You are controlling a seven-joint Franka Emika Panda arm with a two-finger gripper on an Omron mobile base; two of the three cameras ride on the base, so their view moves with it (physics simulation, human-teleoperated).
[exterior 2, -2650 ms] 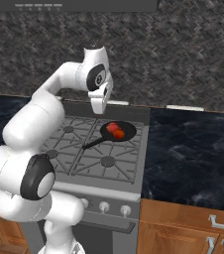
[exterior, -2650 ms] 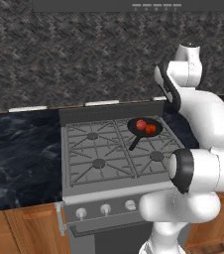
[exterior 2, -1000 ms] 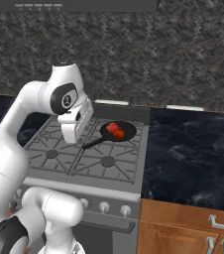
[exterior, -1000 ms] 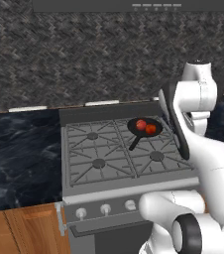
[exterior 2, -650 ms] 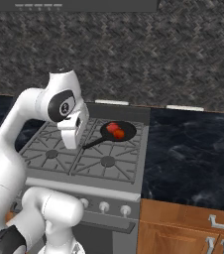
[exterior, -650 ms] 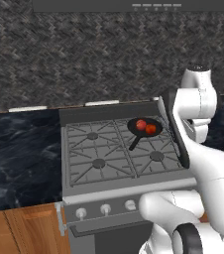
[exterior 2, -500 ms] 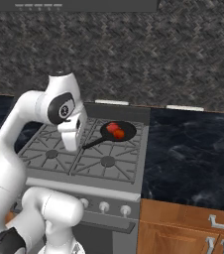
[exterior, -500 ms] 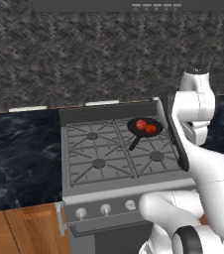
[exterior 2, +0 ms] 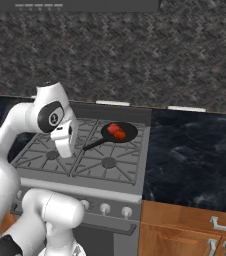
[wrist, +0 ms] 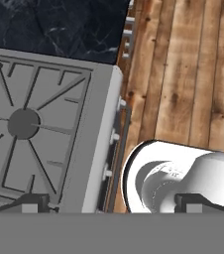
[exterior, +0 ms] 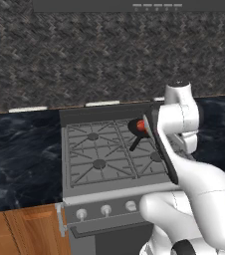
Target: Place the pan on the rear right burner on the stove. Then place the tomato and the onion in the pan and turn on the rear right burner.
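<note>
I'm looking at the stove (exterior 2: 130,165), and the pan (exterior 2: 120,132) is sitting on the rear right burner (exterior 2: 127,134), its long handle (exterior 2: 92,145) pointing toward the stove's middle. Inside the pan I'm seeing the tomato (exterior 2: 119,135) and the onion (exterior 2: 113,128) lying touching each other, the onion toward the stove's back.

I'm holding the gripper (wrist: 111,203) above the stove's front edge, over the front right part near the middle, looking straight down. Its fingertips (wrist: 33,202) are standing spread wide with nothing between them. Below them I'm seeing a front burner (wrist: 24,123) with its grate bars, the stove's knobs (wrist: 115,135) and bar handle (wrist: 118,158) along the front, dark counter (wrist: 59,25) beside the stove and wooden floor (wrist: 193,74) in front of it.
</note>
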